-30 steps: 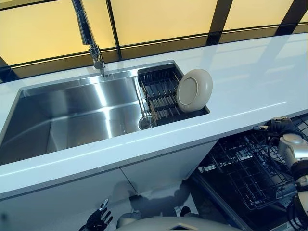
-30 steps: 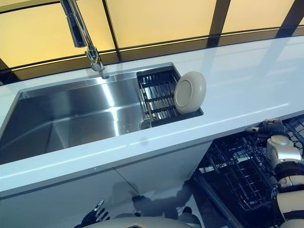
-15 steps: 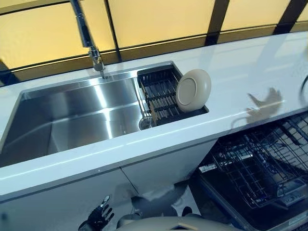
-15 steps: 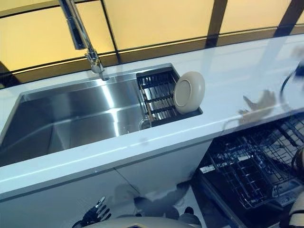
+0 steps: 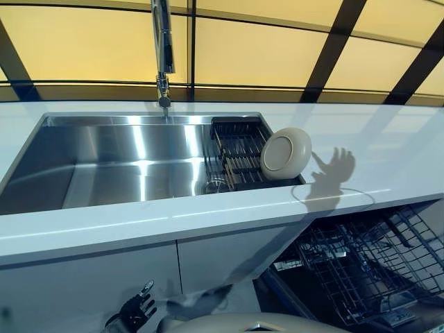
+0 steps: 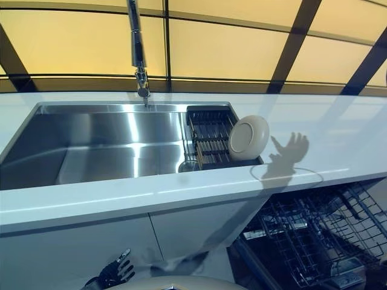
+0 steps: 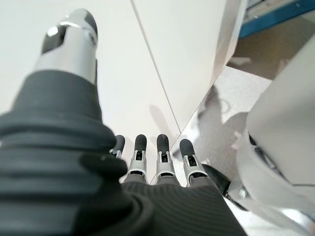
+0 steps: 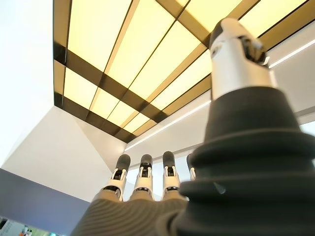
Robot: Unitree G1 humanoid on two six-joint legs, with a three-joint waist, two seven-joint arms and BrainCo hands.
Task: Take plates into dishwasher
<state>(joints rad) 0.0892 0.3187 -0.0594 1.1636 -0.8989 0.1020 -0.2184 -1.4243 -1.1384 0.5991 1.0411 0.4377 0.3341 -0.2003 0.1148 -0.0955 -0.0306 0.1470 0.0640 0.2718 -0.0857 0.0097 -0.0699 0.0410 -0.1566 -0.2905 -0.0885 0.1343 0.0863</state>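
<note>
A beige plate (image 5: pixel 285 153) stands on edge in a dark drying rack (image 5: pixel 236 149) at the right end of the steel sink (image 5: pixel 104 159). The open dishwasher's wire rack (image 5: pixel 368 263) is pulled out below the counter at lower right, with no plate in it. My left hand (image 5: pixel 134 313) hangs low by the cabinet fronts, fingers straight and empty, as its wrist view (image 7: pixel 147 162) shows. My right hand (image 8: pixel 147 187) shows only in its wrist view, fingers straight, empty, raised towards the window. Its shadow falls on the counter right of the plate.
A tall faucet (image 5: pixel 162 55) rises behind the sink. The white counter (image 5: pixel 388 166) runs right past the sink, above the dishwasher. White cabinet doors (image 5: pixel 90 277) are below the sink. Yellow window panels line the back.
My right hand has lifted from over the dishwasher rack and left the eye views; only its shadow shows on the counter. The camera has shifted. The plate has not moved.
</note>
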